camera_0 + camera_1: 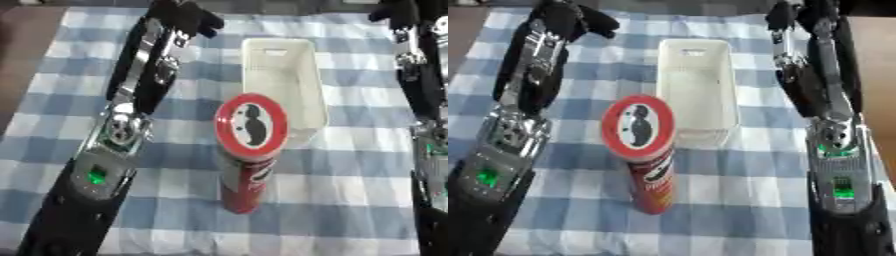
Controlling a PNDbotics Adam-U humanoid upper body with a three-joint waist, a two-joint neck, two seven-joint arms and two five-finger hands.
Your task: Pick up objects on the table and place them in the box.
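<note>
From my remote station, I saw the red crisp can point(250, 165) standing upright at the centre of the frame on the blue-checked counter point(350, 200), its round lid facing the camera. Just beyond it, toward the top of the frame, lay the white box point(306, 70), long side running away from me and nothing visible inside. The left robot hand point(194, 19) hung at the upper left and the right robot hand point(785, 15) at the upper right, both well apart from the can; each held nothing, but I could not tell how their fingers were set. I judged the can light, stiff and smooth-sided, tall enough to topple if nudged, so best taken around its middle. Nothing stood between can and box, though the box's near wall sat close behind it.
</note>
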